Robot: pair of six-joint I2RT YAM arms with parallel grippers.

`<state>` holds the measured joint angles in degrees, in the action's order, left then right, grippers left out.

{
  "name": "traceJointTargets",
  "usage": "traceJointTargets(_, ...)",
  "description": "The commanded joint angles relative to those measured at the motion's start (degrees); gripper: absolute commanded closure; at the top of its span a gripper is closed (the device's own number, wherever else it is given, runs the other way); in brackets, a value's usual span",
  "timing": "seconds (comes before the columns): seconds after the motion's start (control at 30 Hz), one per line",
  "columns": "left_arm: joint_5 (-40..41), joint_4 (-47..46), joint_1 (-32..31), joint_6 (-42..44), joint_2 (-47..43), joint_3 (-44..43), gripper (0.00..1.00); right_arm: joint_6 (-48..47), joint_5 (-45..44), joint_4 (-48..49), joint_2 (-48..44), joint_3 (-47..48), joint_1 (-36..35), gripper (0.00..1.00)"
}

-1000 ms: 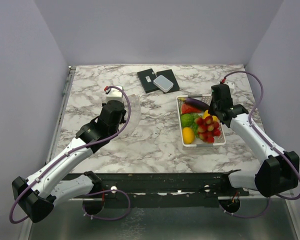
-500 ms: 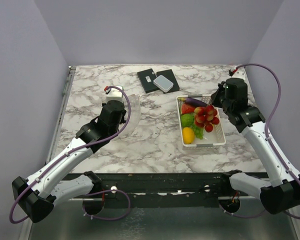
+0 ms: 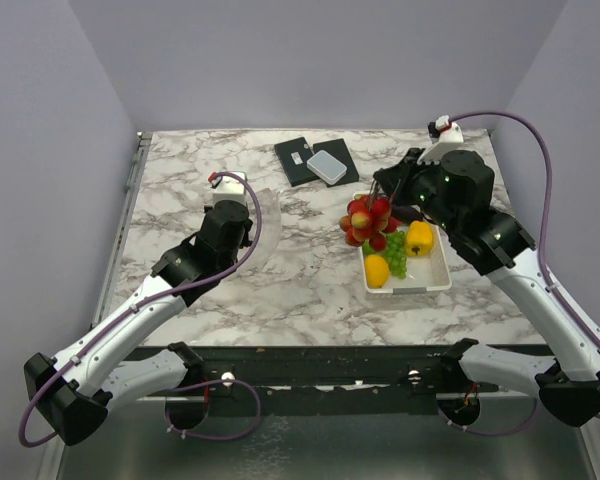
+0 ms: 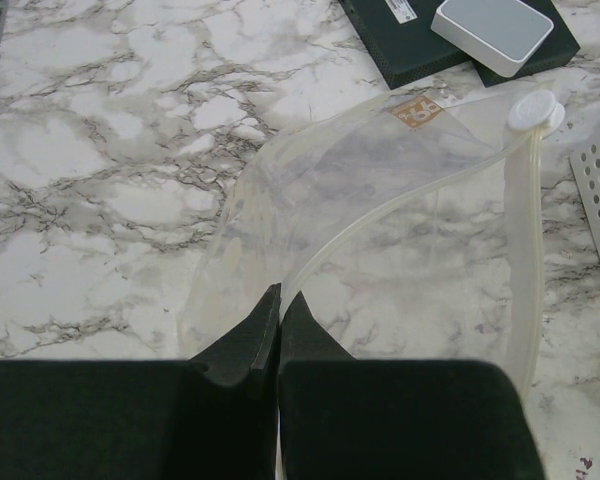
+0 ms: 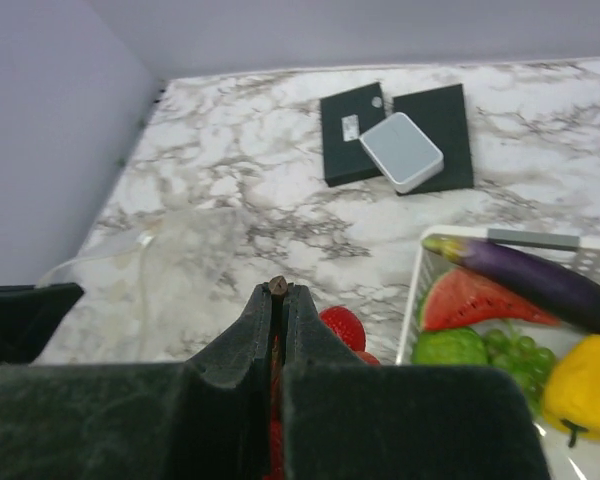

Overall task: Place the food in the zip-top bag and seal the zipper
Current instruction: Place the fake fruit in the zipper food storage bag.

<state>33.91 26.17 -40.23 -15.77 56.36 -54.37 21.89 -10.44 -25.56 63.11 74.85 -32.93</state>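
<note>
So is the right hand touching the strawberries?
Touching. The right wrist view shows the right hand pinched shut on the brown stem of the strawberries, which hang just below it.

Strawberries (image 5: 342, 327) by the stem in claw (image 5: 278, 300)

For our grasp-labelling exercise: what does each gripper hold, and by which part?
Right gripper: the strawberries, pinched by the stem tip, hanging below. Left gripper: the bag, pinched at its near edge.
</note>
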Motion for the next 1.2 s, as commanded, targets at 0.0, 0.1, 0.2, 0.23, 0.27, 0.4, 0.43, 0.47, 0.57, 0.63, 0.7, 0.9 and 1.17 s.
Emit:
traceJointTargets(0.0,-1.29,-0.95,0.06,0.46,0.24,0.6,1.0,3.06,5.14,6.38,0.86,2.73,-2.89,0.99)
traceJointTargets(0.1,-1.65,-0.95,0.06,0.49,0.37,0.54,1.0,4.21,7.57,8.92,2.01,3.54,-4.87,0.99)
traceJointTargets(0.2,-1.98,-0.95,0.12,0.4,0.42,0.49,1.0,5.49,9.67,12.55,2.82,3.44,-6.64,0.99)
traceJointTargets(0.23,-2.11,-0.95,0.1,0.47,0.42,0.43,1.0,5.97,9.96,13.36,3.32,3.54,-7.07,0.99)
traceJointTargets(0.27,-2.36,-0.95,0.08,0.39,0.42,0.41,1.0,6.57,11.38,14.42,3.65,3.53,-7.55,0.99)
traceJointTargets(0.4,-3.21,-1.12,0.21,0.26,0.33,0.4,1.0,8.21,13.55,18.44,5.13,3.46,-9.63,0.99)
traceJointTargets(0.43,-3.61,-1.2,0.23,0.23,0.29,0.4,1.0,8.67,13.74,19.31,5.51,3.46,-10.17,0.99)
traceJointTargets(0.47,-4.13,-1.26,0.16,0.18,0.18,0.33,1.0,8.97,13.89,20.11,5.9,3.38,-10.6,0.99)
traceJointTargets(0.57,-5.63,-1.62,0.23,0.07,-0.11,0.47,1.0,9.86,14.24,22.92,7.07,3.29,-12.31,0.99)
traceJointTargets(0.63,-6.65,-1.82,0.26,0.21,-0.19,0.49,1.0,10.37,14.65,24.48,8.08,3.56,-13.17,0.99)
traceJointTargets(0.7,-7.32,-1.91,0.24,0.15,-0.27,0.49,1.0,10.47,13.98,25.02,9.07,4.08,-14.4,0.99)
traceJointTargets(0.9,-9.39,-2.54,0.53,0.06,-0.87,0.67,1.0,10.61,11.75,29.11,11.94,4.12,-16.4,0.99)
traceJointTargets(1.17,-11.07,-2.86,0.86,-0.05,-1.53,0.76,1.0,11.44,10.61,33.3,13.98,1.78,-17.55,0.99)
